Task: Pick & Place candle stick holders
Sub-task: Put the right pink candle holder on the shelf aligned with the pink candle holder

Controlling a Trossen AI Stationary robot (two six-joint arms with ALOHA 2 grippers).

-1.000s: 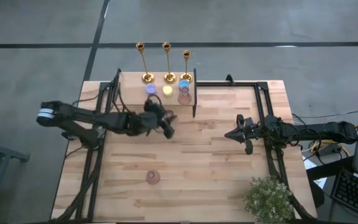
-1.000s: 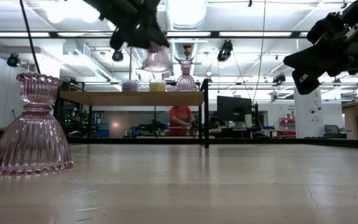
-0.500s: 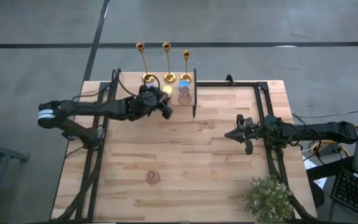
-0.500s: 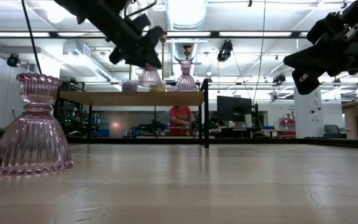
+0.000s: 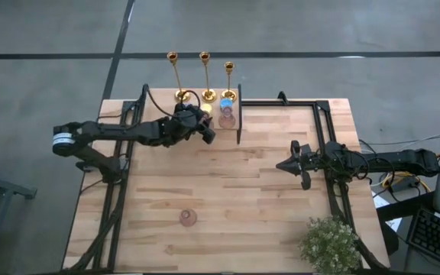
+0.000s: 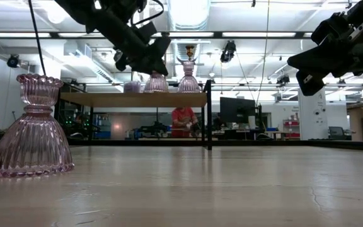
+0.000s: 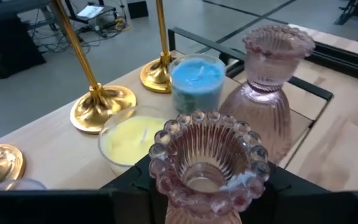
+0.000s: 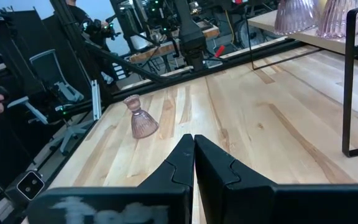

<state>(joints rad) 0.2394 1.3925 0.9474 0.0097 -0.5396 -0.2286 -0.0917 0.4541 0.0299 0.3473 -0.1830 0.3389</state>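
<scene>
Three gold candlesticks (image 5: pixel 205 76) stand by their round bases along the far edge of a raised shelf (image 6: pixel 137 99); three bases show in the left wrist view (image 7: pixel 102 107). My left gripper (image 5: pixel 197 122) is over that shelf, shut on a pink ribbed glass candle holder (image 7: pixel 207 158), just in front of the yellow candle (image 7: pixel 132 140) and blue candle (image 7: pixel 196 84). A second pink holder (image 7: pixel 266 93) stands on the shelf beside it. A third (image 5: pixel 188 218) stands on the table near the front. My right gripper (image 5: pixel 287 165) is shut and empty above the table's right side. My left gripper pinches the pink holder between its two fingers (image 7: pixel 135 177), below the beaded rim (image 7: pixel 207 124); the exact spot is hidden by the holder's own cup. The arm comes slanting down from the table's left. The holder is upright, its flared skirt (image 6: pixel 156 83) at shelf-top level.
The shelf's black frame post (image 5: pixel 239 114) stands right of my left gripper. A purple candle (image 7: pixel 11 185) sits on the shelf. A potted plant (image 5: pixel 328 244) is at the table's near right corner. A person (image 6: pixel 183 120) shows in the room behind.
My left gripper has carried the pink holder toward the table's far edge and down, from just in front of the shelf to a place beside the candles. The holder has stayed upright in the hold.
</scene>
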